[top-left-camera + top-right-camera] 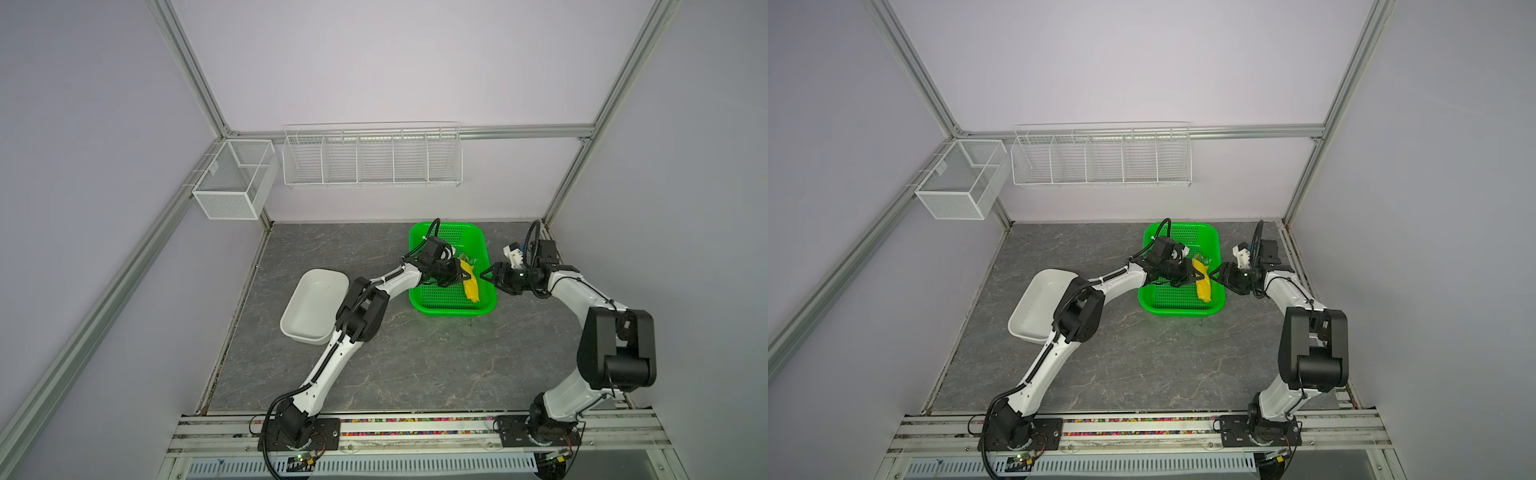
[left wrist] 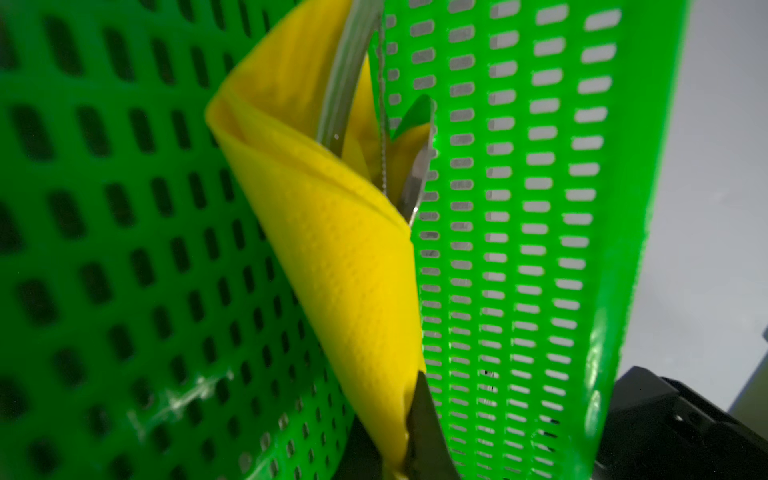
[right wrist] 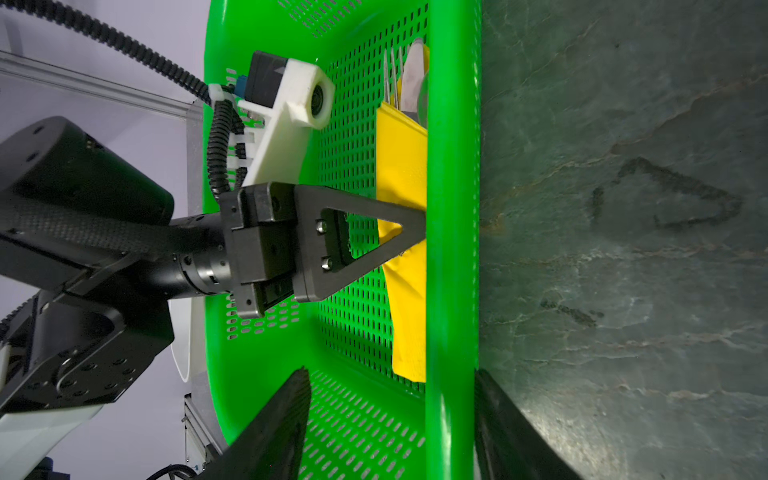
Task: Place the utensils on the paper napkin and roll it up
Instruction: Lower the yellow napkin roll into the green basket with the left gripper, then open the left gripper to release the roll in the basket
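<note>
The yellow paper napkin (image 1: 472, 287) (image 1: 1203, 289) is rolled around the utensils and lies inside the green basket along its right wall. Silver fork tines and a blade tip, the utensils (image 3: 405, 79) (image 2: 348, 79), stick out of the roll's far end. My left gripper (image 1: 468, 276) (image 1: 1201, 275) (image 2: 399, 436) (image 3: 415, 220) is shut on the napkin (image 2: 345, 257) (image 3: 405, 158) near the roll's middle. My right gripper (image 1: 484, 276) (image 1: 1215, 274) (image 3: 390, 399) stands open astride the basket's right wall (image 3: 453, 249), one finger inside and one outside, holding nothing.
The green perforated basket (image 1: 419, 237) (image 1: 1152, 237) sits at the back right of the grey table. A white oblong tray (image 1: 316, 303) (image 1: 1040, 305) lies to its left, beside my left arm. A wire rack (image 1: 372, 156) and a mesh box (image 1: 235, 178) hang on the walls.
</note>
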Tool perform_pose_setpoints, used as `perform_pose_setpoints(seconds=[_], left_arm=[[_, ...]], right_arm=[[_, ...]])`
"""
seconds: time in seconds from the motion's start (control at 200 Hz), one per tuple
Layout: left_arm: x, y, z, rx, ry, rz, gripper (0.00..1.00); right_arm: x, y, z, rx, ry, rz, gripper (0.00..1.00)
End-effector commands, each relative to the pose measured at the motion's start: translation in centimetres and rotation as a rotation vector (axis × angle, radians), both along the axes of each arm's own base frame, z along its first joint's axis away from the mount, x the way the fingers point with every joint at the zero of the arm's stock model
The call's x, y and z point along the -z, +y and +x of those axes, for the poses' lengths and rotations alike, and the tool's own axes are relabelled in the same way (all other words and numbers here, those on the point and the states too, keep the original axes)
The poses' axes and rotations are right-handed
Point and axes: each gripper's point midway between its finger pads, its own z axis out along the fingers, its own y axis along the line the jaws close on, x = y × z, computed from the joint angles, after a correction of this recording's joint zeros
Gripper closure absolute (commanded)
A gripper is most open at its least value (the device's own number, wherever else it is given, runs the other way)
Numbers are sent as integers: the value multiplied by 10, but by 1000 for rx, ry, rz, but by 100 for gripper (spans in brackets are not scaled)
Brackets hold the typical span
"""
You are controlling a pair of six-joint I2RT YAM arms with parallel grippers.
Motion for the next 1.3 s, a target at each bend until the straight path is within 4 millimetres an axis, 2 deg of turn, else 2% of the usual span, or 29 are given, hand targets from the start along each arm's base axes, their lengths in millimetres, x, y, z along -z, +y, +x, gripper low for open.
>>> perform_pose_setpoints(seconds=[0.0, 0.295, 0.56, 0.805, 1.295], left_arm=[[15, 0, -3, 20, -2, 43, 100], [28, 5, -5, 41, -2, 117, 100], [30, 9, -5, 37, -22, 171, 83], [36, 13, -5, 34, -27, 212, 76], [13, 18, -7, 38, -80, 243, 62]], right_arm=[[-10, 6, -4, -22, -25, 14, 36], [-14, 6, -5, -18, -31, 13, 36], [-18, 5, -6, -16, -37, 10, 36], [-21, 5, -7, -16, -44, 9, 36], [-22, 4, -8, -10, -46, -2, 36]])
